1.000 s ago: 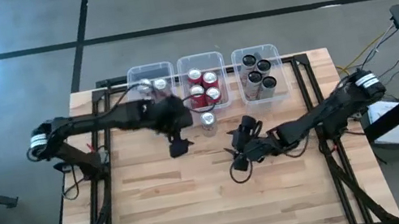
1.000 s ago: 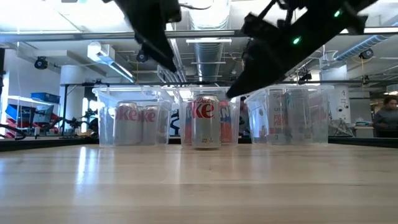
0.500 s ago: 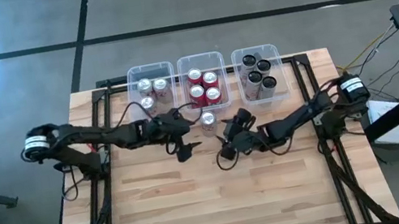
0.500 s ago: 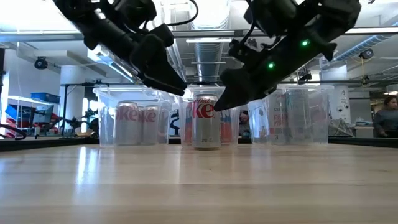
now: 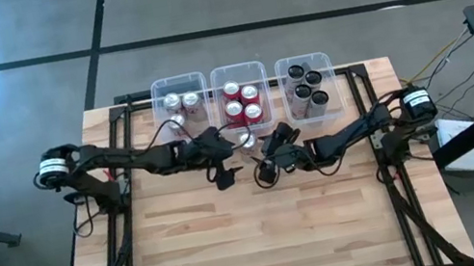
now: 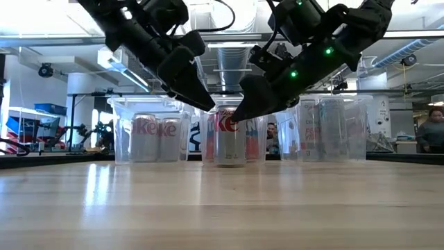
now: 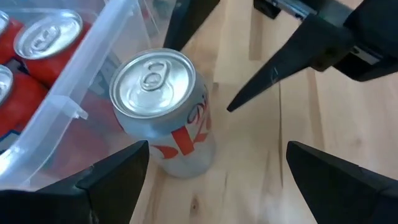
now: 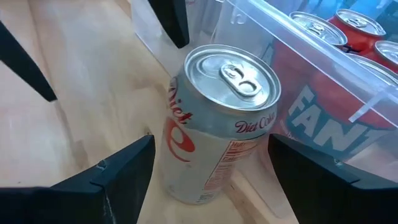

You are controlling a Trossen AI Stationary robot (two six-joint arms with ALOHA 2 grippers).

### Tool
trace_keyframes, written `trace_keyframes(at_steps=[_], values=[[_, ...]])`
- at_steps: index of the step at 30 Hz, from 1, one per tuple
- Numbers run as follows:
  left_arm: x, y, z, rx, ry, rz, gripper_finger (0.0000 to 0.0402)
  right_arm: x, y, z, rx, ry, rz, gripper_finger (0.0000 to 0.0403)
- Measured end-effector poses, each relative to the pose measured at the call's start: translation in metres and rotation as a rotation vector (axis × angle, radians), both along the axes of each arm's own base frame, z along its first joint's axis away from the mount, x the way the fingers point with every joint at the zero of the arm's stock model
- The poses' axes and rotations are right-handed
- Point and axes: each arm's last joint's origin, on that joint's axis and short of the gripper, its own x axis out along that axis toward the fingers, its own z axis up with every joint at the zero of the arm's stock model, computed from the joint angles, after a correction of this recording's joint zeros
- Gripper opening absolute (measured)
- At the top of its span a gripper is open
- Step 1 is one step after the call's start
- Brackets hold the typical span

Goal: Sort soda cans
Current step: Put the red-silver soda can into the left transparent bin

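Note:
One silver soda can (image 5: 245, 140) stands upright on the table, just in front of the middle clear bin (image 5: 237, 69), which holds red cans. My left gripper (image 7: 217, 149) is open and slants down at the can (image 7: 163, 111) from its near left. My right gripper (image 8: 211, 140) is also open and slants at the can (image 8: 219, 118) from its near right. In the low view the left gripper (image 6: 198, 104) and the right gripper (image 6: 243, 111) have their fingertips level with the can's top (image 6: 229, 110). Neither gripper touches the can.
Three clear bins stand in a row along the far edge. The left bin (image 5: 176, 83) holds silver cans, the middle one red cans, and the right bin (image 5: 303, 63) black cans. The two grippers' fingertips stand close together over the can. Bare wooden table (image 5: 267, 245) stretches toward the near edge.
My left gripper has come down from above and gone slightly toward the table's right, toward the silver can. My right gripper has gone toward the table's left and far edge, closing in on the same can. The can has stayed where it was.

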Motion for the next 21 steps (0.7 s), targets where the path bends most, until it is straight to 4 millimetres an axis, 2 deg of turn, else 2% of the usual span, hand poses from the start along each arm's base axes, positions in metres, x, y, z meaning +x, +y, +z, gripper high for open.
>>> trace_keyframes(at_steps=[7,12,18,21], values=[[0.006,-0.003,0.031,-0.029,0.091,-0.005,0.0363,0.000,-0.005,0.000,-0.027,0.015,0.000,0.0293],[0.003,-0.007,0.039,-0.043,0.155,0.002,0.0363,0.004,-0.010,-0.009,-0.006,0.014,0.014,0.0288],[-0.006,-0.010,0.033,-0.076,0.237,0.032,0.0363,0.008,0.000,-0.015,0.060,0.002,0.139,0.0297],[-0.010,-0.014,0.028,-0.079,0.263,0.028,0.0363,0.009,0.007,-0.011,0.060,-0.006,0.183,0.0301]])
